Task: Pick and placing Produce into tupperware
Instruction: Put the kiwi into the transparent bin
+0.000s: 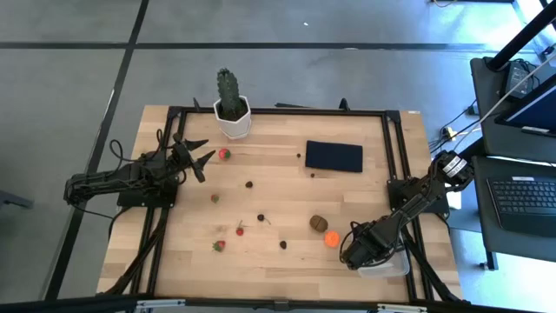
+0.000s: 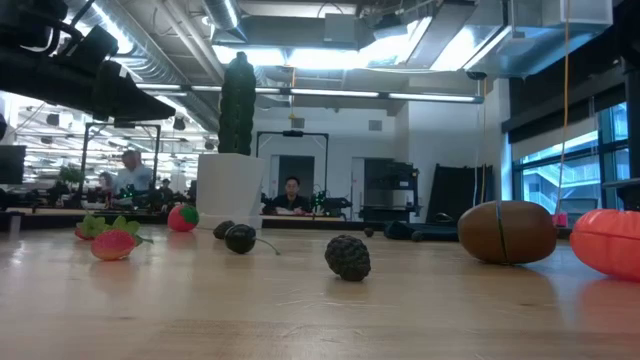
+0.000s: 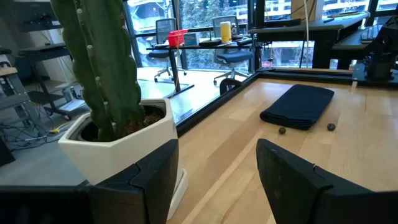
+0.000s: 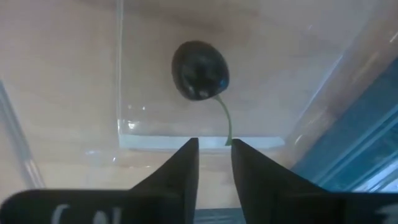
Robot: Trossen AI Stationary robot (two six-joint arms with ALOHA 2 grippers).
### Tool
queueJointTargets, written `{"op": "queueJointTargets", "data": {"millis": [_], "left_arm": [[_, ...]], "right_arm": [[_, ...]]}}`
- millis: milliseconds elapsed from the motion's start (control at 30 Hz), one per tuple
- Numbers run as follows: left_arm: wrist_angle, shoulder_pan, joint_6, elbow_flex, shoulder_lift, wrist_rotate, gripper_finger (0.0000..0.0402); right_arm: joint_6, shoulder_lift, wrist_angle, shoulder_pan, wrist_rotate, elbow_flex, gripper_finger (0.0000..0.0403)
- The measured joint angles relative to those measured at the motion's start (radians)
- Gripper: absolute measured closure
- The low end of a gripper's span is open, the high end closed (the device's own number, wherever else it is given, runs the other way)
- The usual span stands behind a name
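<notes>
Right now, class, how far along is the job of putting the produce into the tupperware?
Done: one dark berry lies in the tupperware. In hand: the right gripper is above it, fingers slightly apart, the stem between them. Left: the orange ball, kiwi-like oval, strawberries and other berries on the table. The left gripper waits open near the cactus.

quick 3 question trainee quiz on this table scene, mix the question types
1. True or false: the right tool is over the tupperware.
2. What lies inside the tupperware? A) strawberry B) dark cherry with a stem C) kiwi
3. Fill in: the left tool is near the potted ____.

Key
1. True.
2. B, the dark cherry.
3. Cactus.
</notes>
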State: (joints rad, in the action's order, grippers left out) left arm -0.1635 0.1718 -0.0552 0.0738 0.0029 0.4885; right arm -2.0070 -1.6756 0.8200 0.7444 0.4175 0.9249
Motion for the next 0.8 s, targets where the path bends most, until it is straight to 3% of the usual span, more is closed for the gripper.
{"op": "queueJointTargets", "data": {"millis": [233,567,800], "left_arm": [[0.0,0.0,0.0,0.0,0.0,0.0,0.0193],[0.0,0.0,0.0,0.0,0.0,0.0,0.0193],[0.0,0.0,0.0,0.0,0.0,0.0,0.0193]], "right_arm": [[0.015,0.0,-0.014,0.0,0.003,0.0,0.0268],[0.02,0.001,-0.007,-0.008,0.021,0.0,0.0165],[0.023,0.004,0.059,-0.008,0.02,0.03,0.0144]]}}
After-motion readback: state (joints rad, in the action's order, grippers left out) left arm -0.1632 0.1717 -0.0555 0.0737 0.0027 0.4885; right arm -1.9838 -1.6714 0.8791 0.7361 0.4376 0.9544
